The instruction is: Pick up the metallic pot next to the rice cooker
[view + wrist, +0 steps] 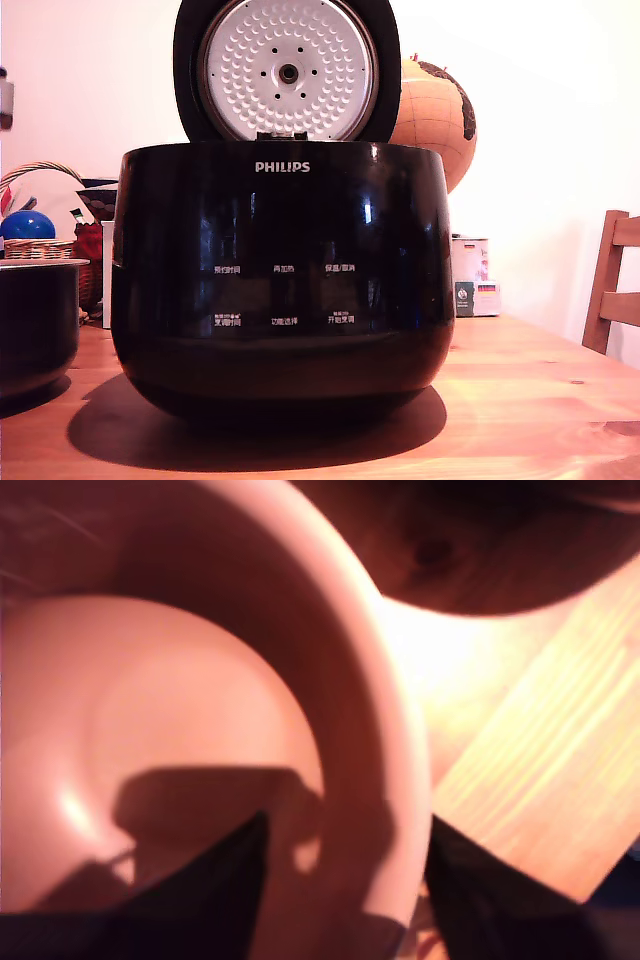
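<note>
Sitting at the exterior view's left edge, cut off by the frame: the metallic pot (pixel 35 325), just beside the rice cooker (pixel 280 285) (lid up). Straddling the pot's wall in the wrist view: gripper (pixel 345 875), jaws apart.

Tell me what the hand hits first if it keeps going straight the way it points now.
Probably the metallic pot's rim: the hand has one finger inside the wall and one outside, so the rim lies between them. Depth is unclear in the blurred wrist view.
</note>
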Tool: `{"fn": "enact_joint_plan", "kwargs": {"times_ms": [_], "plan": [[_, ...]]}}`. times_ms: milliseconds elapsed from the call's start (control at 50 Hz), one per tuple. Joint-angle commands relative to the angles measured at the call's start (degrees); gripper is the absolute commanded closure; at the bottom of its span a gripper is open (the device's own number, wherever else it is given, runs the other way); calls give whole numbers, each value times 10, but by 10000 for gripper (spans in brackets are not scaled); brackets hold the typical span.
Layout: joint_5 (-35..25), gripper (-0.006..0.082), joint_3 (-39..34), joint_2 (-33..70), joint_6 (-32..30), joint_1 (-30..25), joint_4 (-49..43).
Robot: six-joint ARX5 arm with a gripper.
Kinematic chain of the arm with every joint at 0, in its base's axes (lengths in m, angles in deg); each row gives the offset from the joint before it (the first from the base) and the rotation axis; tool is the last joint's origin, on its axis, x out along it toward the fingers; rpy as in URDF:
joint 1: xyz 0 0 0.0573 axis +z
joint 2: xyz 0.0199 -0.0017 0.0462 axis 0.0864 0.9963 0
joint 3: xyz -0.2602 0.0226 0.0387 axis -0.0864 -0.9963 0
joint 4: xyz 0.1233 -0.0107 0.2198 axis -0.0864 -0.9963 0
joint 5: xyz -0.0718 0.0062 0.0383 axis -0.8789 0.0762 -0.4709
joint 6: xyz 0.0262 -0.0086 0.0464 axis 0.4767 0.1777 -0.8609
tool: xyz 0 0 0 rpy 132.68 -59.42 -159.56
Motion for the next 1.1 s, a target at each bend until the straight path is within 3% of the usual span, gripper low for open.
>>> {"fn": "enact_joint_plan", "kwargs": {"times_ms": [0,180,460,940,1080], "plan": [[0,480,-7,8,-2,-8,1],[0,794,-7,8,-3,-21,-12],[46,788,15,4,-2,-48,-50],[145,788,185,4,54,-116,-255],[152,788,221,-9,80,-138,-259]]}}
